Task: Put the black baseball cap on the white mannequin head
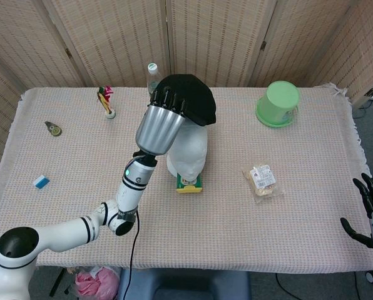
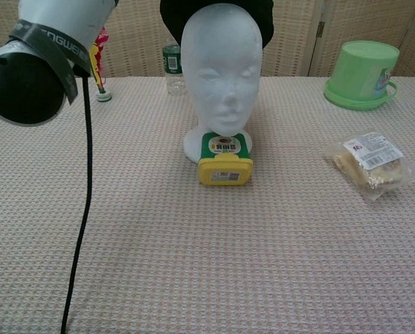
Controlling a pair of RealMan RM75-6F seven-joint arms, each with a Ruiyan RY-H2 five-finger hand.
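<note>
The left robot hand (image 1: pixel 163 122) had its fingers curled over the rim of the black baseball cap (image 1: pixel 189 106), gripping it from the side nearest the arm, prob so the open underside stayed facing down over the white mannequin head (image 1: pixel 188 150). The cap sat just past the fingertips, over the top of the foam head. In the chest view it (image 2: pixel 260 17) showed behind and around the crown, so it looked more draped toward the back than pulled down. Couldn't tell if it was actually touching the foam yet.

The mannequin head (image 2: pixel 221 66) stood upright on the surface (image 1: pixel 236 212), w/ a yellow and green packet (image 2: pixel 225 161) right at its base below the hand, maybe bracing it, just a guess tho.

The right robot hand (image 1: pixel 369 206) hung way off to the far side at the surface edge, fingers spread, holding nothing, likely parked since one hand was enough for this.

Judging by that, the job was nearly there but the cap prob still needed lowering and letting go.
</note>
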